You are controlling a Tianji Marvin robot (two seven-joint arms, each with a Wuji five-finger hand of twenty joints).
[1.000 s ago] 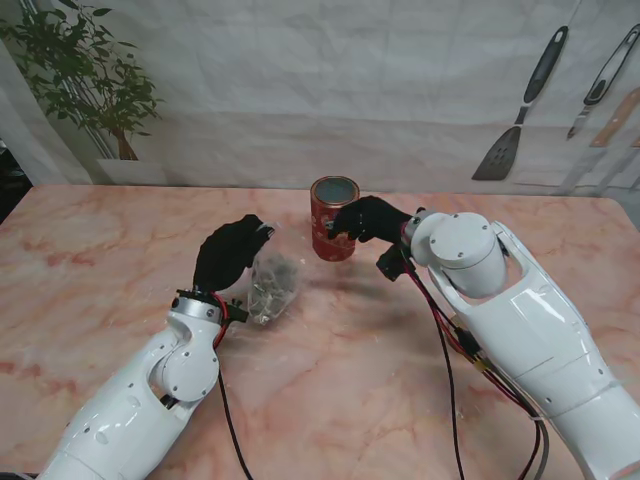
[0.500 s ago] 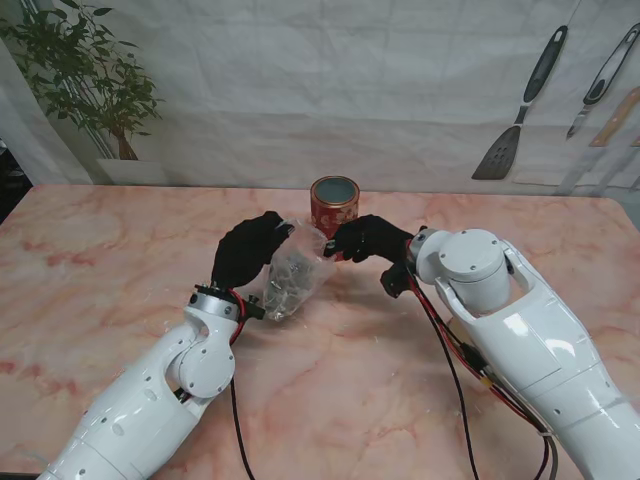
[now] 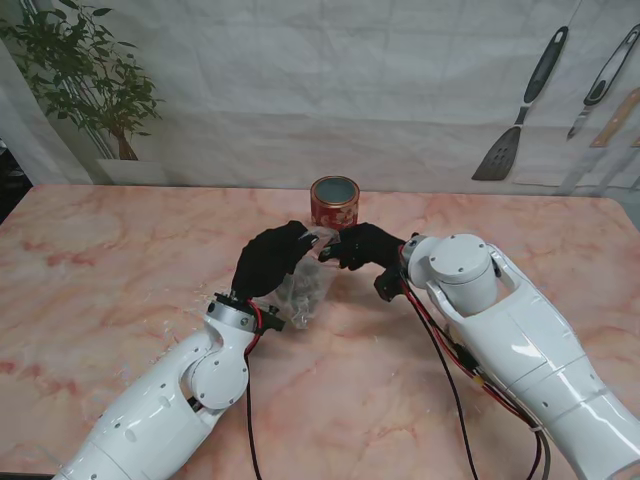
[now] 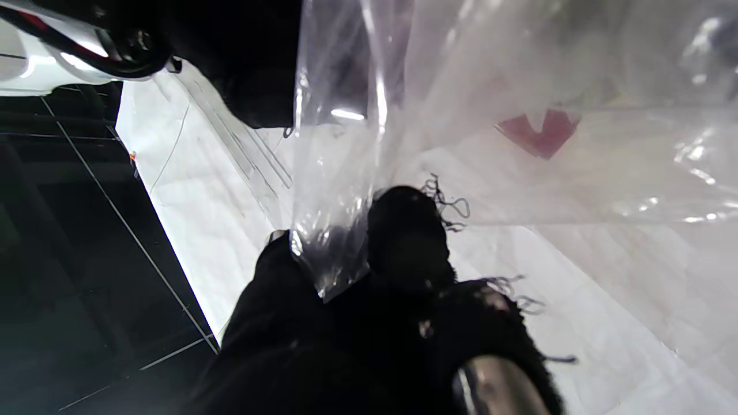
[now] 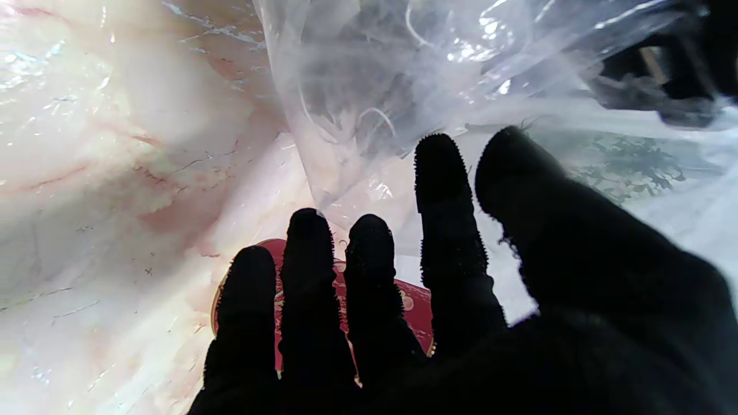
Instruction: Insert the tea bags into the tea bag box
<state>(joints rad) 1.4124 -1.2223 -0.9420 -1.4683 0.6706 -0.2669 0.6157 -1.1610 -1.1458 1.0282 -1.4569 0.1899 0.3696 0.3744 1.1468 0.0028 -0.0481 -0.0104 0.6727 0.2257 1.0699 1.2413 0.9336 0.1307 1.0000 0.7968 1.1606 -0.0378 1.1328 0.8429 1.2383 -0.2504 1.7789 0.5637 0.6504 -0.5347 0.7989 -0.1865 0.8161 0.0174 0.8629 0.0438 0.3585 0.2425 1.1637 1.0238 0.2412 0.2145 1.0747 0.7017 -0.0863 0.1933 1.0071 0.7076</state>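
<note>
Two hands: left hand (image 3: 272, 260) pinching tea-bag pouch (image 3: 306, 283), right hand (image 3: 366, 245) spread, empty, just beside.

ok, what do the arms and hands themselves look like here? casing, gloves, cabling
Both arms have glossy white rounded shells with bulbous joint housings. The left hand and right hand wear black fuzzy fabric gloves with loose threads fraying at the fingertips. Each wrist has a dark collar with red wiring, and black and red cables trail loosely along the right arm; a black one hangs by the left.
</note>
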